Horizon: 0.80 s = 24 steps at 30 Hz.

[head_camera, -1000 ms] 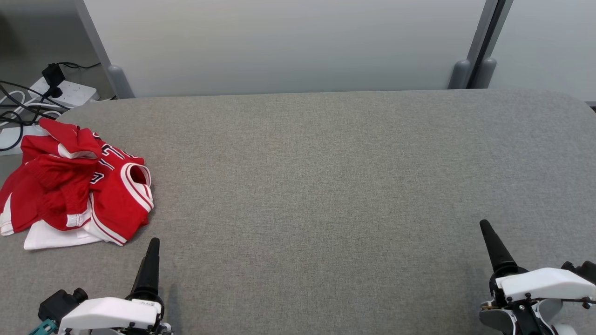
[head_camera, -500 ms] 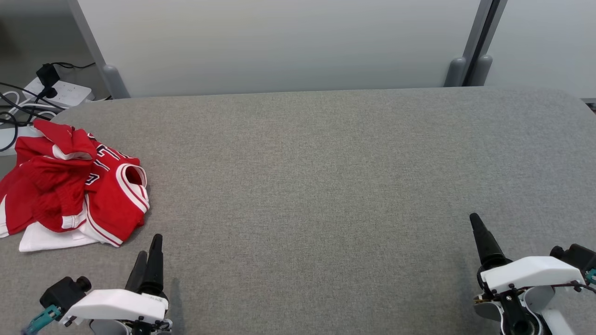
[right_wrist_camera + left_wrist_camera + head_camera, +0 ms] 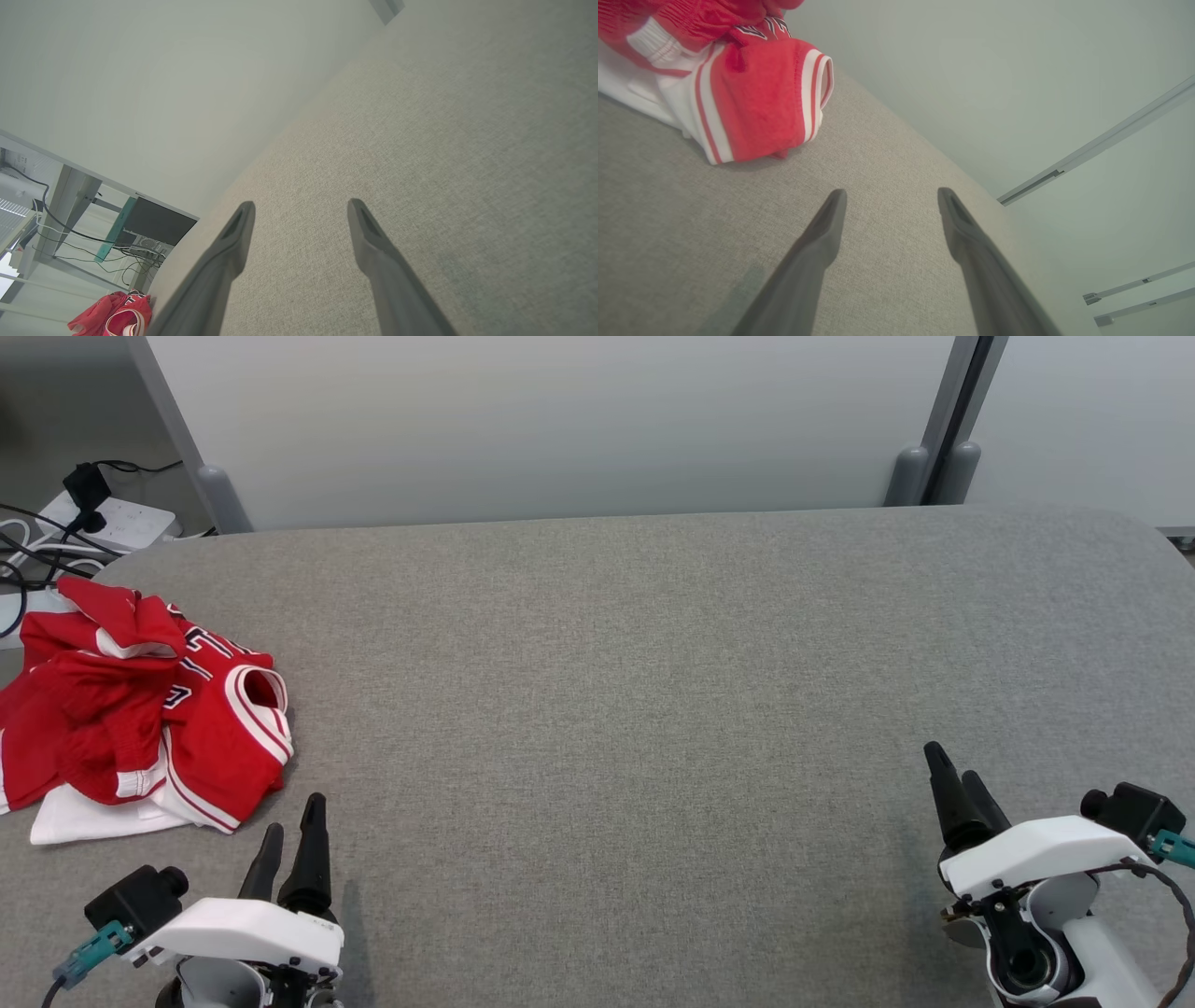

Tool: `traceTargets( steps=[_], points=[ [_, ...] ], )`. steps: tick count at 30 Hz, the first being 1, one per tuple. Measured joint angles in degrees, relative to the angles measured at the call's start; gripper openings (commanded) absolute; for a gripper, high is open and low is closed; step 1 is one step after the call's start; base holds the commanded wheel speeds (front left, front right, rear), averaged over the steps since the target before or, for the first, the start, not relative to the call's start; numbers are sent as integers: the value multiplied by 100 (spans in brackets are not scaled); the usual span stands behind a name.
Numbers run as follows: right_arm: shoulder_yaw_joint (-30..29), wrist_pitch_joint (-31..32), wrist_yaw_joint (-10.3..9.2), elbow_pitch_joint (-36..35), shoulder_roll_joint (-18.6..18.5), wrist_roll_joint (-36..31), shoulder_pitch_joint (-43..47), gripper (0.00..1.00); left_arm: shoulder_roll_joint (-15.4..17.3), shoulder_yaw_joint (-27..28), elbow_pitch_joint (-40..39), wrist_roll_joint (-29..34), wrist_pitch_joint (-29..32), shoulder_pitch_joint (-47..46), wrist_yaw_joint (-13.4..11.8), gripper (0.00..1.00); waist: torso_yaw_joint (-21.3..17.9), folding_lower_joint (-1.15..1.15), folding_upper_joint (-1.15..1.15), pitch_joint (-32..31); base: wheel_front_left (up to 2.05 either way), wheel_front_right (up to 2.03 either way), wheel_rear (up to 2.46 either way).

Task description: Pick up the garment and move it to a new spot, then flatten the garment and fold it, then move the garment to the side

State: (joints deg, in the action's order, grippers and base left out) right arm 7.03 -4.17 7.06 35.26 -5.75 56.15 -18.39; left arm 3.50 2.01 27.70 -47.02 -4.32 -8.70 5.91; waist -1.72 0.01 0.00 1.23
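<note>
Here the left pincer (image 3: 292, 817) sits low at about seven o'clock in the head view, its two dark fingers spread apart and holding nothing. The garment (image 3: 149, 709), a crumpled red-and-white jersey, lies just beyond those fingertips toward eleven o'clock. It is bunched at nine o'clock by the left edge of the tabletop (image 3: 653, 709), and the heap runs roughly ten to four. The right pincer (image 3: 950, 763), likewise spread and empty, waits at four o'clock, well apart from the cloth. The left arm looks the nearer one for the pick.
</note>
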Motion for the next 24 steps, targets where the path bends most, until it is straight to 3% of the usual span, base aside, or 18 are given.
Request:
traceTargets(
  steps=[24],
  points=[
    [93,-353,0,260,-58,-1528,-485,100,91,69,274,1660,-376,-258,-51,100,-80,0,0,60,0,0,0]
  ],
)
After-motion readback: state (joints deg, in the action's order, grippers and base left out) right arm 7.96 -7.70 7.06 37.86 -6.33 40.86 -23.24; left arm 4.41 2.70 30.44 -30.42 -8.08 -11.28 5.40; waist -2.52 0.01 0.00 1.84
